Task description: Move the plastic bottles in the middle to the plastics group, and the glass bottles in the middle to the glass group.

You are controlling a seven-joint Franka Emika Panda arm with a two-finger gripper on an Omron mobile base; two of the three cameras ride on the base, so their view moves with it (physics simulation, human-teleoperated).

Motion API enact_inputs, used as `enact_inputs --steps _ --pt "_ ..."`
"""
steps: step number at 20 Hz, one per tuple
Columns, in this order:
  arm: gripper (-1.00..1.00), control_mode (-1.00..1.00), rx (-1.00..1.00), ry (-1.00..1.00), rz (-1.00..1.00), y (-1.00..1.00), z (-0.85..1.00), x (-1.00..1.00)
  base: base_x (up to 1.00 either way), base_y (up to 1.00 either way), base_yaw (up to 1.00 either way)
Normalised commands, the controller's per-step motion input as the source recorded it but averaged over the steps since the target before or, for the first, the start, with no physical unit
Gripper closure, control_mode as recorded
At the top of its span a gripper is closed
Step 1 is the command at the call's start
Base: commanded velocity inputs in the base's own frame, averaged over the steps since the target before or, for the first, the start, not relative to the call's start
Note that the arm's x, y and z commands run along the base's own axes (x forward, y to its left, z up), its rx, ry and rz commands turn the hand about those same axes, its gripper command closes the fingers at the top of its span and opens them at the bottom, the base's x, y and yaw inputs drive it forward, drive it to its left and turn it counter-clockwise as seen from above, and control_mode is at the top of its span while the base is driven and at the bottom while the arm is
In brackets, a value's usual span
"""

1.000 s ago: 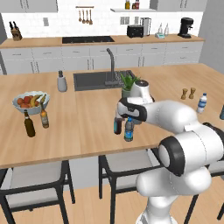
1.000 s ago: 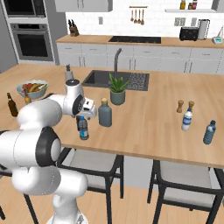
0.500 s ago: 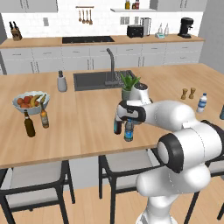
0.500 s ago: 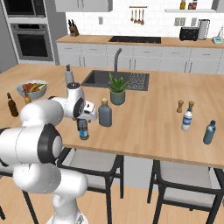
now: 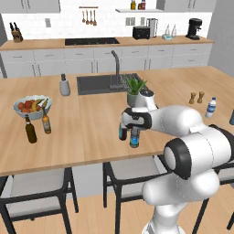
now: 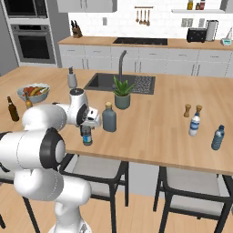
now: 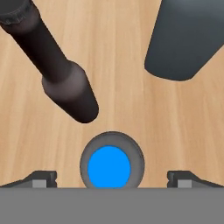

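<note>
**End effector sinks over the middle water bottle, jaws wide**

Over the last second the end effector [image 7: 112, 178] has eased slightly lower, released, straddling the bright blue cap of the small blue-tinted clear plastic water bottle [image 5: 134, 138] mid-table [image 5: 87, 137]. No grasp yet, so nothing looks sorted. In the middle stand one plastic bottle and two glass ones: a slim dark-brown beer bottle [image 7: 65, 78] and a wide grey-blue corked flask [image 6: 108, 118]. The plastics group counts two, a clear blue-capped bottle [image 6: 195, 125] and a darker blue bottle [image 6: 217, 138]. The glass group counts two, a dark brown-olive bottle [image 5: 30, 130] and a small amber bottle [image 5: 46, 123].
</note>
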Motion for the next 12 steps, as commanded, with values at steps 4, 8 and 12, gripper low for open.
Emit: enact_inputs --steps 4,8,12 --pt "-1.0 -1.0 0.0 0.0 0.0 0.0 0.0 0.03 0.0 0.0 0.0" --pt "-1.0 -1.0 0.0 0.0 0.0 0.0 -0.11 0.01 0.0 0.0 0.0" --pt "-1.0 -1.0 0.0 0.0 0.0 0.0 -0.14 0.0 0.0 0.0 0.0"
